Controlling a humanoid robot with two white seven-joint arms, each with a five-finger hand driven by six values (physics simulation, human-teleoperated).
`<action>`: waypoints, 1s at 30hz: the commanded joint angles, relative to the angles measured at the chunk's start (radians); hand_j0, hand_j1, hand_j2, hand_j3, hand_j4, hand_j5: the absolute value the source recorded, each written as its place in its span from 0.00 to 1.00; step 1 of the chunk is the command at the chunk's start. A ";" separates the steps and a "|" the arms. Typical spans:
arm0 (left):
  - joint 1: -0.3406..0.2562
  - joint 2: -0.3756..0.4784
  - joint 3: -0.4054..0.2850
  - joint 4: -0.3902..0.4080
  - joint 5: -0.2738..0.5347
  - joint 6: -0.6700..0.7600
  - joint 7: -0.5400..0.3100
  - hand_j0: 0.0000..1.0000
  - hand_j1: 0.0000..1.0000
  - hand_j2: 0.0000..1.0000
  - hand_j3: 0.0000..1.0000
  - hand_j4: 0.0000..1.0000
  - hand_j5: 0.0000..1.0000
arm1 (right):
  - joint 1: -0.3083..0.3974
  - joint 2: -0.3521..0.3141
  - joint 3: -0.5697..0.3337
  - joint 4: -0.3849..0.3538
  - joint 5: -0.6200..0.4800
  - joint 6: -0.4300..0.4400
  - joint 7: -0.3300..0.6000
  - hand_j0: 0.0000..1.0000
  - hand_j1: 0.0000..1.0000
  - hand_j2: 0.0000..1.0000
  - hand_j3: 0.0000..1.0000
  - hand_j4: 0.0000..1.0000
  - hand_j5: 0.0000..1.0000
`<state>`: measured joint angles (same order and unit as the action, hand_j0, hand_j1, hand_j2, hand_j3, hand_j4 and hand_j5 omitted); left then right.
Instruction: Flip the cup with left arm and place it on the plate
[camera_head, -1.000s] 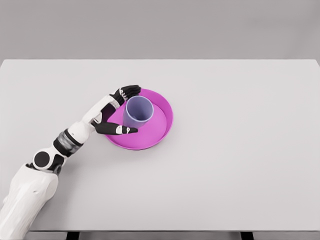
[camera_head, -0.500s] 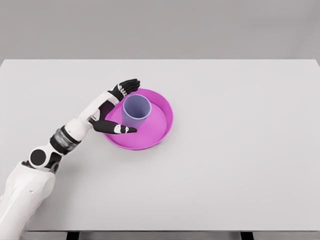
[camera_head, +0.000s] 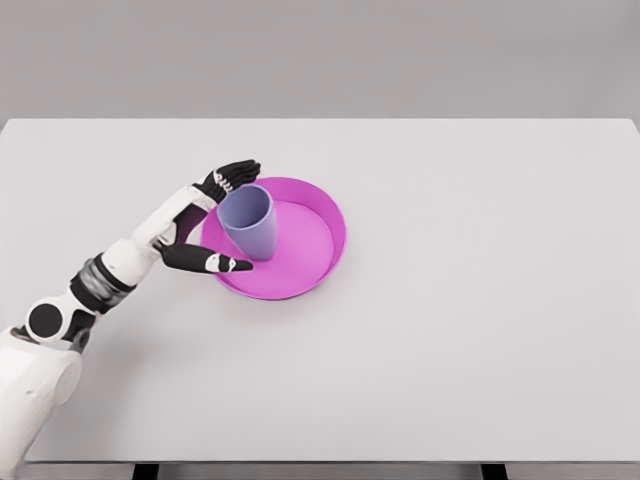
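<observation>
A wide, pale grey bench (camera_head: 450, 330) fills almost the whole head view, with a plain grey wall behind its far edge. Left of the middle of the bench lies a round magenta plate (camera_head: 318, 240) with a raised rim. A white jointed arm (camera_head: 95, 285) comes in from the lower left corner and reaches diagonally up towards the plate's left side.

A lavender cup (camera_head: 249, 222) stands on the left part of the plate, mouth up, tilted so that its top leans to the left, towards the arm. Its base sits inside the plate a little left of the middle.

The left robot hand (camera_head: 205, 222) is beside the cup, with its dark fingers (camera_head: 232, 174) spread apart. The upper fingers arch just behind the cup's rim, and the thumb (camera_head: 215, 262) stretches out low in front, near the cup's base and over the plate's left edge. The fingers bracket the cup rather than close around it; whether any of them touch it cannot be told.
</observation>
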<state>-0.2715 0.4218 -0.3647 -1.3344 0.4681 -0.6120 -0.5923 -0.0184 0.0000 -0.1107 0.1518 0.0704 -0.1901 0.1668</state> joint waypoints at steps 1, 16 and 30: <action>0.000 0.011 0.003 -0.015 0.007 0.001 0.000 1.00 1.00 1.00 1.00 1.00 1.00 | 0.000 0.000 0.000 0.000 0.000 0.000 0.000 1.00 1.00 1.00 1.00 1.00 1.00; 0.058 0.138 0.090 -0.146 0.004 0.001 0.000 1.00 1.00 1.00 1.00 1.00 1.00 | 0.000 0.000 0.000 0.000 0.000 0.000 0.000 1.00 1.00 1.00 1.00 1.00 1.00; 0.179 0.350 0.247 -0.232 -0.052 0.001 -0.019 1.00 1.00 1.00 1.00 1.00 1.00 | 0.000 0.000 0.000 0.000 0.000 0.000 0.000 1.00 1.00 1.00 1.00 1.00 1.00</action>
